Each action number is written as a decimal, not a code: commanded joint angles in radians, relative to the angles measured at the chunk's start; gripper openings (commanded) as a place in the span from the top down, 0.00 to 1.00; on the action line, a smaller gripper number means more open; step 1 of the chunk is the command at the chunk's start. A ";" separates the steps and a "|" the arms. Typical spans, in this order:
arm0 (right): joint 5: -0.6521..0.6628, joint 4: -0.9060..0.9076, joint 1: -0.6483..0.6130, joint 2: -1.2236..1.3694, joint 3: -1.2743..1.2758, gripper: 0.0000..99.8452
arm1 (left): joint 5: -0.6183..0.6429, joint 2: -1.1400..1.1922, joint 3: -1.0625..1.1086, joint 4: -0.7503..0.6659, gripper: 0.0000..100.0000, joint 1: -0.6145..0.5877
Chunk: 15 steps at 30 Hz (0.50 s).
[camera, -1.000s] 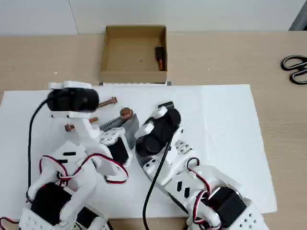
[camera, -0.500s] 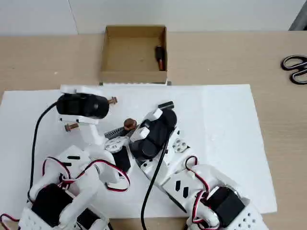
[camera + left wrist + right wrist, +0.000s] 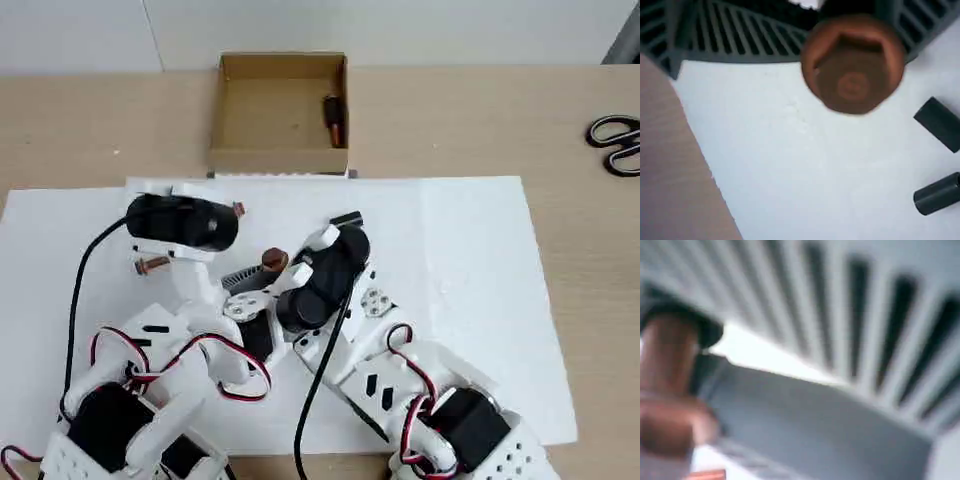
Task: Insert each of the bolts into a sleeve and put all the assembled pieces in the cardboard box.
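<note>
- You see one copper bolt [image 3: 852,65] standing in a black sleeve [image 3: 710,332]. Its hexagonal head stays outside and is turned toward the left wrist camera.
- The right gripper [image 3: 256,273] is closed on this black sleeve. Its grey ribbed fingers [image 3: 740,35] sit on both sides of it, over the white sheet [image 3: 470,260].
- The left gripper [image 3: 670,165] shows as a pale blurred band near the bolt head. You cannot tell whether it is open or closed.
- One loose bolt [image 3: 150,265] lies on the sheet beside the left arm [image 3: 180,222]. A second loose bolt [image 3: 238,209] is partly covered by that arm.
- One loose sleeve [image 3: 938,131] and the other loose sleeve [image 3: 937,195] lie near each other on the sheet, apart from the held bolt.
- The cardboard box [image 3: 228,110] stands on the wooden table [image 3: 480,120], just beyond the sheet.
- One assembled piece [image 3: 333,120] lies inside the box, along the wall on the side of the scissors [image 3: 615,145].
</note>
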 commanded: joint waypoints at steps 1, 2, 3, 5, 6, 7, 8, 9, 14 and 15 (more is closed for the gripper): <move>0.009 -0.054 0.010 -0.007 -0.025 1.00 | -0.064 0.008 0.004 0.031 0.75 -0.031; 0.009 -0.054 0.010 -0.007 -0.023 1.00 | -0.091 0.008 0.007 0.031 0.75 -0.051; 0.009 -0.054 0.010 -0.007 -0.015 1.00 | -0.114 0.008 0.007 0.031 0.75 -0.074; 0.009 -0.054 0.010 -0.015 0.003 1.00 | -0.150 0.008 0.005 0.029 0.75 -0.115; 0.008 -0.054 0.010 -0.015 0.011 1.00 | -0.166 0.008 0.004 0.029 0.75 -0.132; 0.008 -0.054 0.010 -0.015 0.012 1.00 | -0.176 0.008 0.002 0.029 0.75 -0.146; 0.008 -0.056 0.010 -0.015 0.012 1.00 | -0.183 0.008 0.002 0.029 0.75 -0.155; 0.006 -0.059 0.010 -0.015 0.012 1.00 | -0.184 0.008 0.001 0.029 0.75 -0.160; 0.006 -0.056 0.010 -0.007 0.014 1.00 | -0.184 0.008 -0.004 0.028 0.75 -0.155; 0.006 -0.054 0.010 -0.007 0.014 1.00 | -0.184 0.006 -0.013 0.029 0.75 -0.155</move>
